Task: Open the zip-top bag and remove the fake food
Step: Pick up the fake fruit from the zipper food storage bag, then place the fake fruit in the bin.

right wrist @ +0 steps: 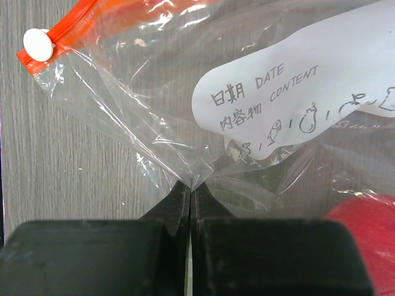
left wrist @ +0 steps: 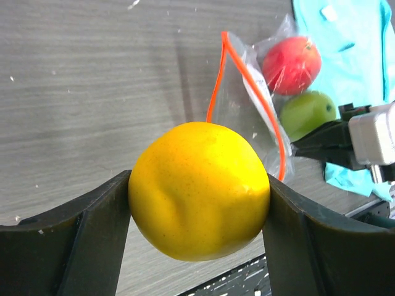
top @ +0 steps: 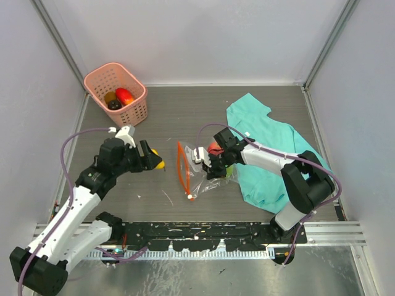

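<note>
One clear zip-top bag; orange strip looped open

The bag lies in the middle of the table, zip edge toward 9 o'clock, two fruits inside toward 3 o'clock, where the right gripper pinches its film. The cloth spreads beyond at 3 o'clock. At the bag's 9 o'clock, apart from it, the left gripper holds a round fruit. The basket stands at 11 o'clock, more pieces inside.

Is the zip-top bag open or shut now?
Open. The orange zip strip of the zip-top bag gapes in a wide loop, and the white slider sits at one end.
</note>
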`<state>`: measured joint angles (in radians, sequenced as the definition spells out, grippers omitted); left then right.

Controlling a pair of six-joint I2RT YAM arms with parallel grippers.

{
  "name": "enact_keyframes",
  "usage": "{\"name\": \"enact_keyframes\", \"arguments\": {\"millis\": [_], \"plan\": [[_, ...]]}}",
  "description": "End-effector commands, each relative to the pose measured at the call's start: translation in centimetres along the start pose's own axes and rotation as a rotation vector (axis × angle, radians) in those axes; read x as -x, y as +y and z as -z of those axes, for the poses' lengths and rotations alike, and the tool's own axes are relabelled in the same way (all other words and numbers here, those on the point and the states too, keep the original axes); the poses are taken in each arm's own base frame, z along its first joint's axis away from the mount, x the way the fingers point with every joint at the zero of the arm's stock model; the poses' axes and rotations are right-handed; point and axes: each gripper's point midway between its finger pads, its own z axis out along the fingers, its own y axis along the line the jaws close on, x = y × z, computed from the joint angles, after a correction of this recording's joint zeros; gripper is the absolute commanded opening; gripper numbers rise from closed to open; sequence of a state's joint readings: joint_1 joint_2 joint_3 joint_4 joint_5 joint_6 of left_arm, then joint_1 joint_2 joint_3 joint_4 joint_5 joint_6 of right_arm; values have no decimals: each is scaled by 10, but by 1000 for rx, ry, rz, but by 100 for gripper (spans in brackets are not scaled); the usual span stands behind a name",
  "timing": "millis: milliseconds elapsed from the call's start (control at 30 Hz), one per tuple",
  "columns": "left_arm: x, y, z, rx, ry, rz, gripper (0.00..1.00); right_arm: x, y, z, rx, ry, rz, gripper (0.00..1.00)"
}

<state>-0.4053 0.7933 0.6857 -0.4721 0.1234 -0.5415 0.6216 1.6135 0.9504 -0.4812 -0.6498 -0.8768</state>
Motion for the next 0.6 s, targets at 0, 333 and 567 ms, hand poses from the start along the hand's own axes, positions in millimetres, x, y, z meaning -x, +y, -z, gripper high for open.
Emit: {"name": "enact_keyframes", "arguments": {"millis": [0, 333, 567], "plan": [[33, -11, 6, -47, -60, -40, 56, 24, -10, 15, -46, -47, 66, 1], [82, -1, 3, -100, -135, 27, 56, 26, -9, 16, -45, -54, 69, 1], [121, 7, 3, -149, -193, 91, 56, 24, -9, 15, -38, -49, 70, 2]]}}
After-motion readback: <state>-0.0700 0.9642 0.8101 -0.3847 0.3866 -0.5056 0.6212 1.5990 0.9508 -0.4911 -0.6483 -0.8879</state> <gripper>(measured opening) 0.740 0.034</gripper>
